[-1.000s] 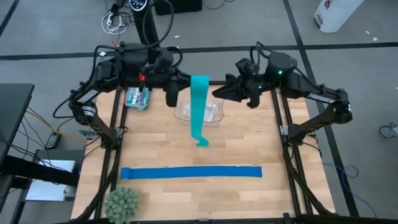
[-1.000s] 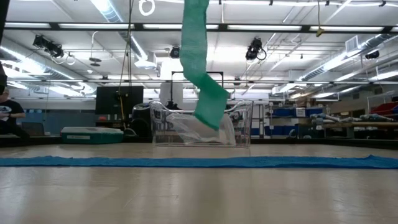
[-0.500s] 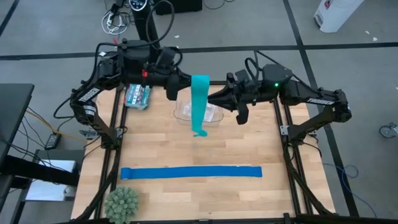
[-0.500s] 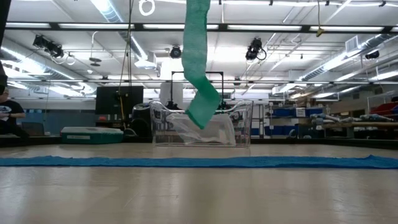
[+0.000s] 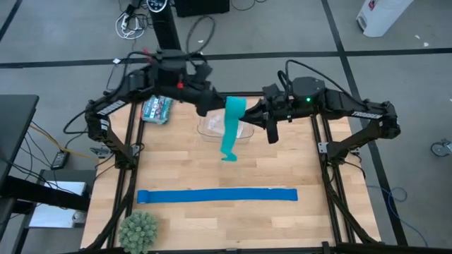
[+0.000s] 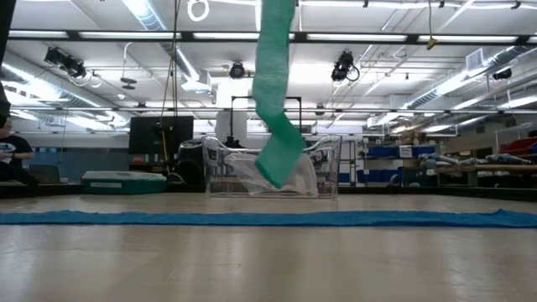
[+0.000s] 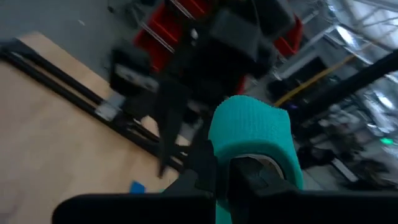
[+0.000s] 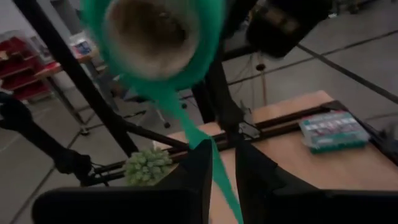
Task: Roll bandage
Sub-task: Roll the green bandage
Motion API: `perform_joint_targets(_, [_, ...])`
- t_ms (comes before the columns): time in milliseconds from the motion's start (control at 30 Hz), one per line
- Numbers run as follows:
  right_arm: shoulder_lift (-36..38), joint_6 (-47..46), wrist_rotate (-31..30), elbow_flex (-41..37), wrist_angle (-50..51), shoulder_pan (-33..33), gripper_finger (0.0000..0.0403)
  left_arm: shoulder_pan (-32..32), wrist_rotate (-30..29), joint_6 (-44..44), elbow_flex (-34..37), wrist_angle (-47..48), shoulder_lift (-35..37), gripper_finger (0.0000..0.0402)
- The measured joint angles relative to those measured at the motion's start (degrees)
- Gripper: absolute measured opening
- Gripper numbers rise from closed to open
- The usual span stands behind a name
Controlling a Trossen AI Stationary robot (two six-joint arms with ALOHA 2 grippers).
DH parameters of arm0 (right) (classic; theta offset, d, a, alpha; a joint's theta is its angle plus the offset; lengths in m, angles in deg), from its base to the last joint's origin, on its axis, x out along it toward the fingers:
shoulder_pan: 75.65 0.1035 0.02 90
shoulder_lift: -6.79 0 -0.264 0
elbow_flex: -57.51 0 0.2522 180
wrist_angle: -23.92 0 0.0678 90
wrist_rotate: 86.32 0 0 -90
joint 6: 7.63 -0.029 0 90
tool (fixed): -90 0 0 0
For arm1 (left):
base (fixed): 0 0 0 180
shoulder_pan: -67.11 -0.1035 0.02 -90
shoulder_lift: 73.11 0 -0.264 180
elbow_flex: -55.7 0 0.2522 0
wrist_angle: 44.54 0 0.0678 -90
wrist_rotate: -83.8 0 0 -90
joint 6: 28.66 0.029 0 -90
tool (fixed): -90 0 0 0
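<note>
Left gripper [image 5: 215,107] is clamped on the top of the bandage [image 5: 231,127], upper centre of the high view, the teal strip hanging free above the clear container [image 5: 244,131]. Right gripper [image 5: 248,118] sits just beside it, fingers slightly parted around the strip.

Bandage [image 6: 275,101] top — cut off, low view.

Bandage [image 5: 232,125]: teal-green stretchy strip, off the table, hanging up in the air. Upper end is wound into a small roll with an open core, visible in the right wrist view [image 8: 163,38]. Loose tail drops down from it toward 6 o'clock, kinked partway, lower end folded at an angle [image 6: 277,126]. Sits around 12 o'clock of table centre.
</note>
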State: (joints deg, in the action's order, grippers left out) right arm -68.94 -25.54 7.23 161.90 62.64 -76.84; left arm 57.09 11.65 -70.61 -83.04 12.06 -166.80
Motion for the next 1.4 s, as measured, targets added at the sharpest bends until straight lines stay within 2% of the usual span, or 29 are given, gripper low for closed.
perform_joint_targets(167, [1.8, -2.9, -2.0, 0.0, 7.1, 0.0, 0.0052, 1.1, 3.6, -3.8, 8.4, -14.3, 0.0, 0.0017])
perform_joint_targets(400, [11.1, -9.9, -5.7, 0.0, 23.4, 0.0, 0.0034, 1.3, 5.4, -9.8, 21.4, -35.6, 0.0, 0.0017])
perform_joint_targets(667, [17.8, -13.0, -7.5, 0.0, 23.5, 0.0, 0.0027, 1.0, 4.8, -17.8, 35.2, -53.7, 0.3, 0.0018])
perform_joint_targets(867, [14.9, -8.8, -5.6, 0.0, 19.8, 0.0, 0.0028, 1.0, 4.8, -19.9, 40.0, -54.2, 4.2, 0.0018])
perform_joint_targets(1000, [10.9, -1.7, -5.1, 0.0, 15.9, 0.7, 0.0039, 0.3, 4.3, -19.1, 40.1, -48.9, 7.0, 0.0018])
perform_joint_targets(1200, [6.6, 3.6, -5.7, 0.0, 9.6, 0.8, 0.0084, -0.4, 1.9, -17.2, 40.2, -40.1, 11.0, 0.0018])
perform_joint_targets(1400, [4.6, 4.7, -5.7, 0.0, 7.1, 0.7, 0.014, -0.5, 0.0, -17.0, 40.2, -37.9, 12.6, 0.0018])
